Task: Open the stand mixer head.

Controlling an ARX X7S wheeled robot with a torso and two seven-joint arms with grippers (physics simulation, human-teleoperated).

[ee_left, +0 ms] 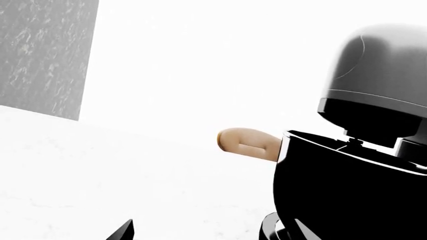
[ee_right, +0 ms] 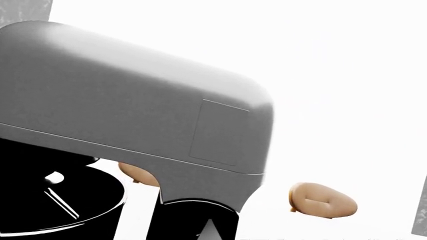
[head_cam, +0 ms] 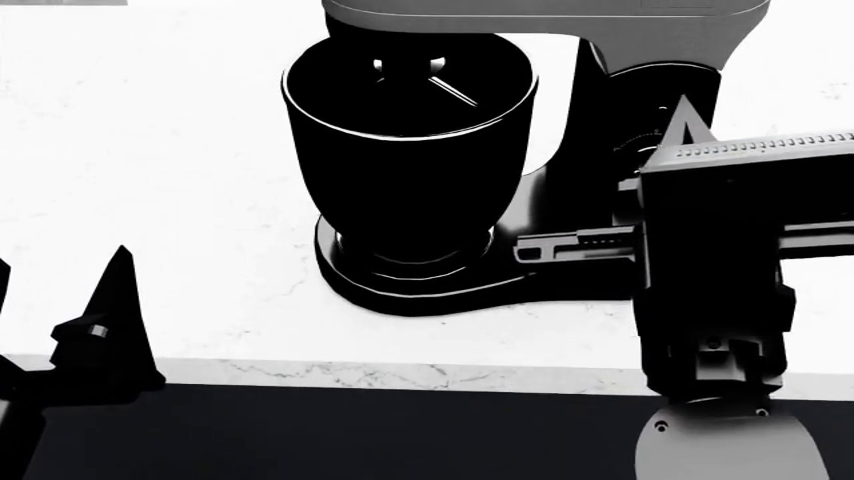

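The stand mixer head (ee_right: 133, 105) is a light grey rounded housing over the tall black bowl (head_cam: 407, 150); it also shows in the left wrist view (ee_left: 380, 65) and at the head view's top edge (head_cam: 534, 12). A thin metal beater (head_cam: 434, 80) hangs inside the bowl. My right gripper (head_cam: 683, 120) is shut and empty, its tips pointing up beside the black column (head_cam: 627, 95), below the head's rear end; it also shows in the right wrist view (ee_right: 212, 230). My left gripper (ee_left: 213, 235) is open and empty, low at the counter's front left, apart from the mixer.
The mixer stands on a white marble counter (head_cam: 160, 180) whose front edge (head_cam: 400, 375) runs across the head view. Tan chair backs stand behind the mixer (ee_left: 247, 145), (ee_right: 322, 200). A grey wall panel (ee_left: 40, 55) stands at the back.
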